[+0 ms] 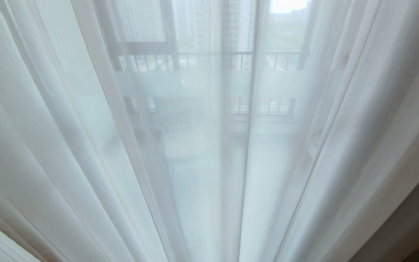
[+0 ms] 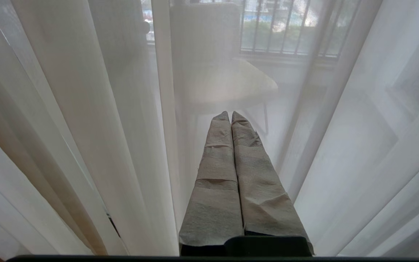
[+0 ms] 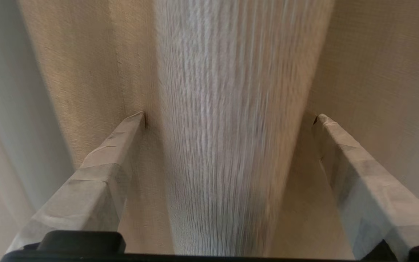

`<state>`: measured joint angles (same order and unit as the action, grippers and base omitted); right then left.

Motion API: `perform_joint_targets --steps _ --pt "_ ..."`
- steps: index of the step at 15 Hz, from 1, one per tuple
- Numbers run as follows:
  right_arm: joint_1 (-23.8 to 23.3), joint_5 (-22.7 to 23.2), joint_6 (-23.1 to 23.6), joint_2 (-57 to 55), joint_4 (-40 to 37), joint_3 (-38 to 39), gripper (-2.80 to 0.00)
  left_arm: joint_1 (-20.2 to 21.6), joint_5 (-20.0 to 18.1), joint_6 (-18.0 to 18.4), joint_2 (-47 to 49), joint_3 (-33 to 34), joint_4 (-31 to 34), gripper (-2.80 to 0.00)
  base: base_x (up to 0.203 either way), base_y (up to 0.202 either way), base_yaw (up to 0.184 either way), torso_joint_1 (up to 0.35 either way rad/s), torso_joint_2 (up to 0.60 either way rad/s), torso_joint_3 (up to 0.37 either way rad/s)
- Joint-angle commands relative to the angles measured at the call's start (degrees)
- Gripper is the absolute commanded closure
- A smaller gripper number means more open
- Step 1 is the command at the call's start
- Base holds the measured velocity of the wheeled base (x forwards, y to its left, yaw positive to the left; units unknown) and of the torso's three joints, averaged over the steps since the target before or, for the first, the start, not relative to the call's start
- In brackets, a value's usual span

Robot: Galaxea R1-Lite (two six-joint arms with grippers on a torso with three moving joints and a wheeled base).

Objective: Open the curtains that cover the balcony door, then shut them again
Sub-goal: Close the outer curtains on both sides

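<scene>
Between the right gripper's (image 3: 231, 120) spread fingers (image 3: 96, 174) stands a vertical drape fold (image 3: 231, 127), dead ahead and unpinched; sheers (image 1: 86, 145) cover the door (image 1: 209, 83), left gripper (image 2: 230, 117) shut, idle.

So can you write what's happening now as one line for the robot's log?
right gripper: open, a fold of the thick curtain between its fingers | left gripper: shut, idle by the thin white curtain
</scene>
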<state>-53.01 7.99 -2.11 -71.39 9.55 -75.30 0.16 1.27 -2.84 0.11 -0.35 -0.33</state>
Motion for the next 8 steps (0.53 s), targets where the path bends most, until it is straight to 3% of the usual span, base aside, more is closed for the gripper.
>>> perform_joint_targets --steps 1,2,5,8 --pt "0.5 1.6 -1.5 -2.7 0.1 -1.8 -2.49 0.0 0.1 -0.1 0.0 0.0 0.0 0.00 0.000 0.000 0.000 0.000 0.00 0.000" --pt "0.7 2.4 -2.1 -2.8 0.1 -1.9 0.00 0.0 0.1 -0.1 0.0 0.0 0.0 0.00 0.000 0.000 0.000 0.000 0.00 0.000" --pt "0.8 5.9 -2.2 -3.0 0.1 -1.9 0.00 0.0 0.1 -0.1 0.0 0.0 0.0 0.00 0.000 0.000 0.000 0.000 0.00 0.000" --pt "4.8 6.5 -2.3 -2.7 0.1 -2.3 0.00 0.0 0.1 -0.1 0.0 0.0 0.0 0.00 0.000 0.000 0.000 0.000 0.00 0.000"
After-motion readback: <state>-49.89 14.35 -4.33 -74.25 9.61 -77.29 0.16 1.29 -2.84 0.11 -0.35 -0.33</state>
